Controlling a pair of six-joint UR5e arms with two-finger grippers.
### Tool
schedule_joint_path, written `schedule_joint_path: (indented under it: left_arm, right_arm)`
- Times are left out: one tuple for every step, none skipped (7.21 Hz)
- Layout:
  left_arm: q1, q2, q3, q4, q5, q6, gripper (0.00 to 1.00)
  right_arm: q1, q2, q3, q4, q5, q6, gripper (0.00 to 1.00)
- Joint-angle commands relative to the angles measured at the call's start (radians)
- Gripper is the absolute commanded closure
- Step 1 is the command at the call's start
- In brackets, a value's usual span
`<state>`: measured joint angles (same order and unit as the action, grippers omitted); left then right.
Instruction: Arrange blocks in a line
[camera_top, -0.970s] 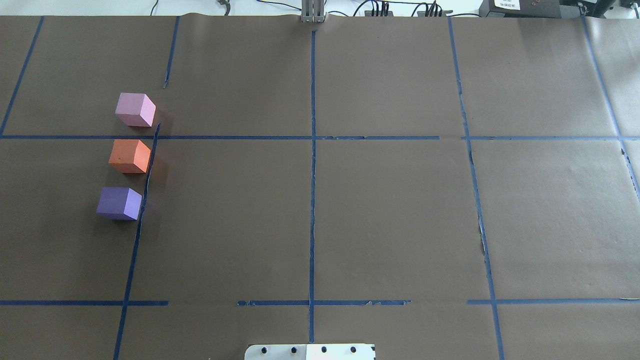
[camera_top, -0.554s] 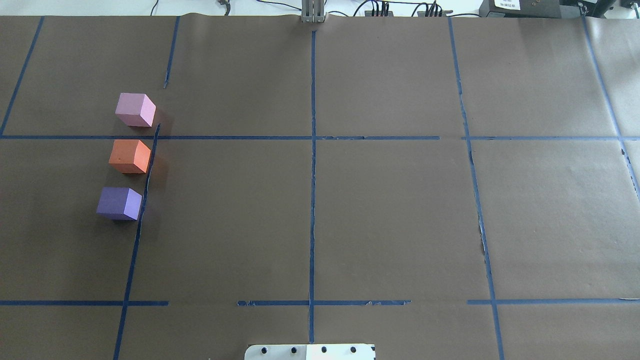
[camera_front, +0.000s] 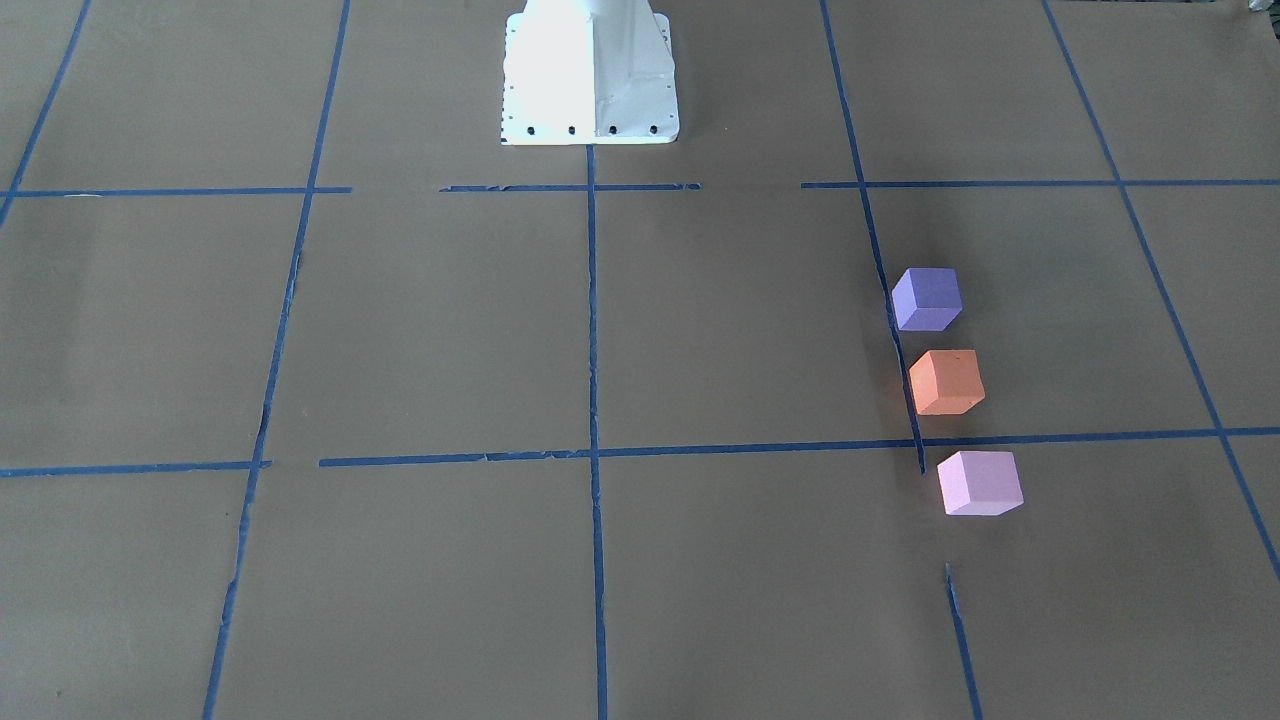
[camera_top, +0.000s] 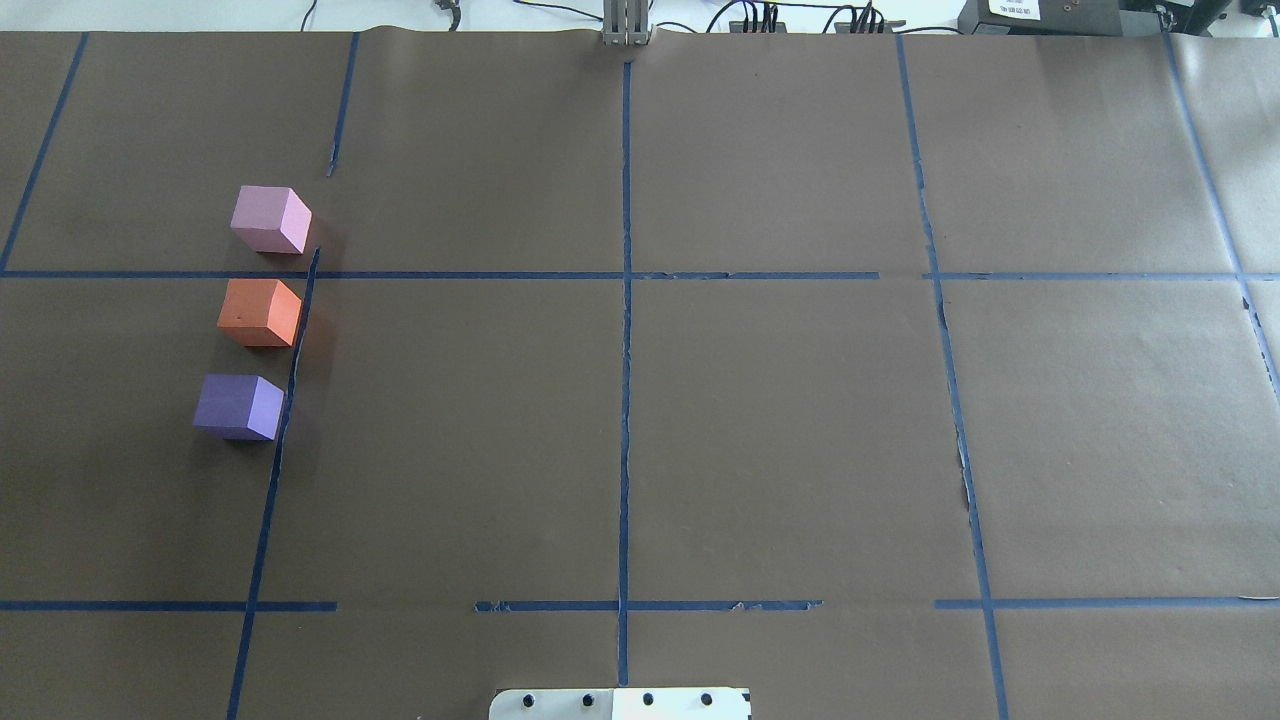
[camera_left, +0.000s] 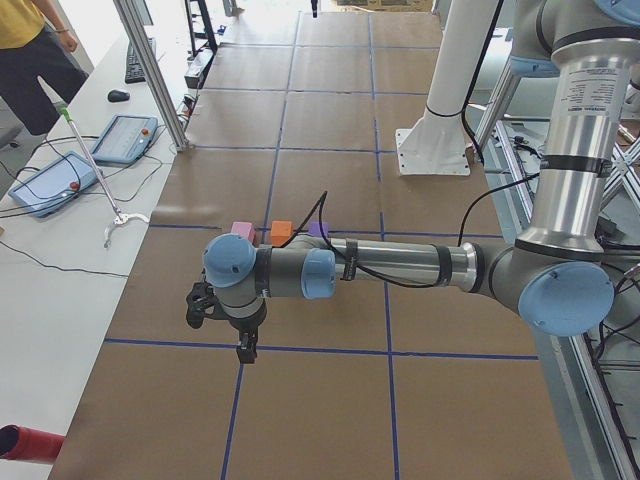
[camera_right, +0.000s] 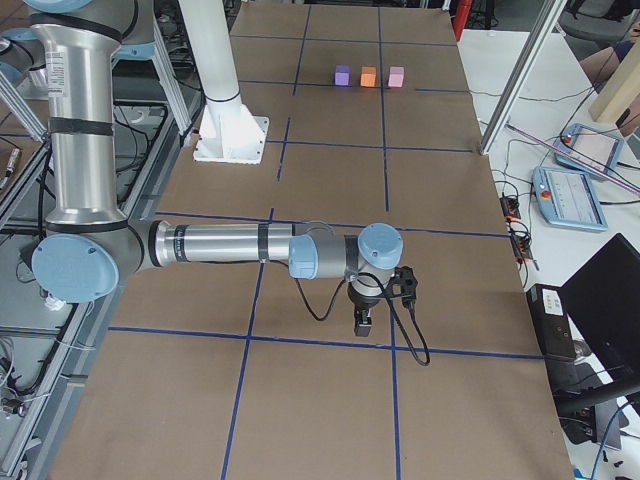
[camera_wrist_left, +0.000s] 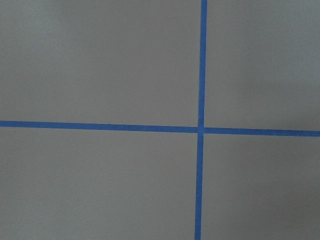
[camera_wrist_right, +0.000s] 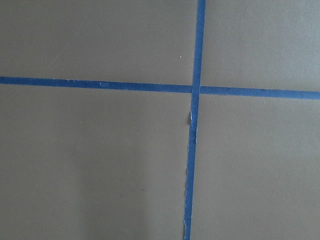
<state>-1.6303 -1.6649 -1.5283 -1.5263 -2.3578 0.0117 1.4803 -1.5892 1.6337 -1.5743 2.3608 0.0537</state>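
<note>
Brown paper tabletop (camera_top: 780, 420), blue tape grid (camera_top: 625, 400), white bench (camera_left: 50, 330), perhaps teach pendants (camera_left: 125, 138)

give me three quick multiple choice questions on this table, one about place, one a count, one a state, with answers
1. Between the purple block and the pink block lies:
A. the orange block
B. a green block
C. nothing

2. How many blocks stand on the table?
A. two
B. three
C. four

3. The blocks in the row are:
A. stacked
B. pressed side to side
C. apart, with gaps between them

Answers:
1 A, since the overhead view shows orange in the middle of the row, with purple nearer the robot and pink farther.
2 B, since the overhead and front-facing views each show one purple, one orange and one pink, and no others.
3 C, since brown table shows between each neighbouring pair in both of those views.
</note>
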Motion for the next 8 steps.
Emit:
schedule_joint_path:
  left_arm:
    - [0.000, 0.001, -0.001, -0.002, 0.006, 0.005, 0.00]
    - [0.000, -0.001, -0.001, -0.003, 0.006, 0.005, 0.00]
    - [0.000, -0.002, 0.000, -0.003, 0.006, 0.005, 0.00]
    - [0.001, -0.013, 0.000, -0.002, 0.008, -0.006, 0.00]
    - [0.004, -0.018, -0.001, -0.002, 0.006, -0.009, 0.00]
    - [0.004, -0.021, 0.000, -0.003, 0.000, -0.007, 0.00]
    - [0.004, -0.022, 0.000, -0.003, 0.002, -0.007, 0.00]
    - [0.006, -0.022, 0.000, -0.008, 0.005, -0.007, 0.00]
  right_arm:
    - [0.000, 0.000, 0.000, 0.000, 0.000, 0.000, 0.00]
    - [0.000, 0.000, 0.000, 0.000, 0.000, 0.000, 0.00]
    - [0.000, 0.000, 0.000, -0.001, 0.000, 0.000, 0.00]
    - [0.000, 0.000, 0.000, 0.000, 0.001, 0.000, 0.00]
    - [0.000, 0.000, 0.000, 0.000, 0.000, 0.000, 0.00]
    - [0.000, 0.000, 0.000, 0.000, 0.000, 0.000, 0.00]
    - [0.000, 0.000, 0.000, -0.001, 0.000, 0.000, 0.00]
    - [0.000, 0.000, 0.000, -0.001, 0.000, 0.000, 0.00]
